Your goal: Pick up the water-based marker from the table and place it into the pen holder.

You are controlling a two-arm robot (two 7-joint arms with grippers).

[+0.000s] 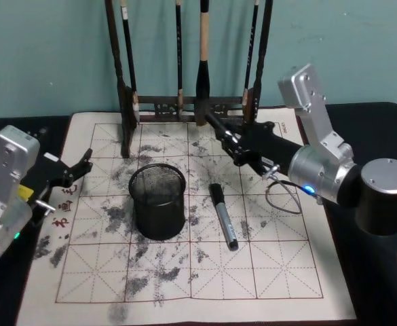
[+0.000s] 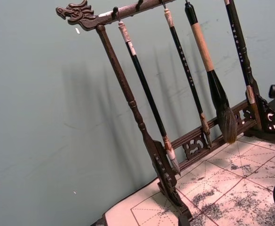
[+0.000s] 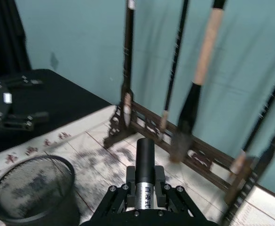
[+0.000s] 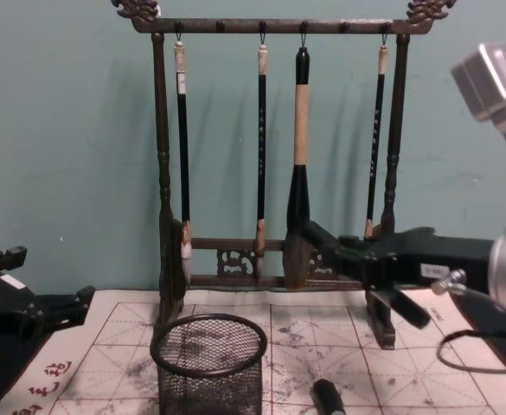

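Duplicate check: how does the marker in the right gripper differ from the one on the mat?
The held marker is raised, clamped in the right gripper; the loose marker lies flat on the mat. The held marker is near the brush rack; the loose marker, beside the pen holder. Both have black caps.

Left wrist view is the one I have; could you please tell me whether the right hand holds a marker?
Observer: Yes, the right hand is shut on a marker, black end sticking forward.
Operator: Thank you. Is it over the holder?
Observer: No, it is raised to the right of the holder; the left hand sits parked at the left edge of the mat.
Operator: Is anything else lying on the mat?
Observer: A second marker lies flat just right of the holder.
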